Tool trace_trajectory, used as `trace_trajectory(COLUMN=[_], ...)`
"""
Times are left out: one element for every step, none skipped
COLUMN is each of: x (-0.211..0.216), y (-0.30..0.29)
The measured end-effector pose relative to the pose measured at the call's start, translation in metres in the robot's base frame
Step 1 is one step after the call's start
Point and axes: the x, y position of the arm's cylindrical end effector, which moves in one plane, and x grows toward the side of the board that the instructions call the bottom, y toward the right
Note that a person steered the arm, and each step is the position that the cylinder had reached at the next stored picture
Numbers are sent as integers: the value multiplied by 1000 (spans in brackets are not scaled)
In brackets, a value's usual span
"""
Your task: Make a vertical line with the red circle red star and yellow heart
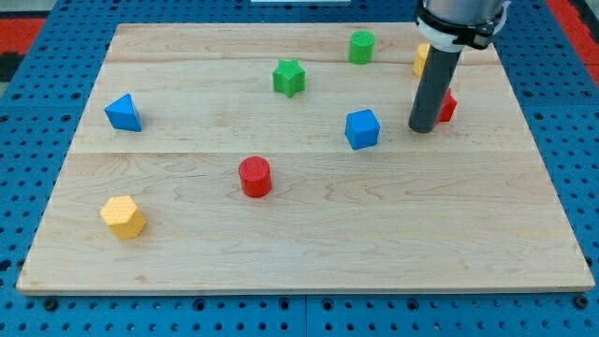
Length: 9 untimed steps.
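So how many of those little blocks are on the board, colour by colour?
Red: 2 - red cylinder, red block partly behind my tip
Yellow: 2 - yellow hexagon-like block, yellow block partly hidden
Green: 2 - green star, green cylinder
Blue: 2 - blue triangle, blue cube
Total: 8

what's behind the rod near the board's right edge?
Two blocks, both mostly covered. A red block peeks out right of my tip; a yellow block shows left of the rod, higher up. Neither shape can be made out.
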Motion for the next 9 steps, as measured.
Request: trace_trajectory(x=[-2, -26, -54, -58, -51, -59, -38, 27, 66], y=[0, 0, -30, -45, -50, -151, -245, -272, -248])
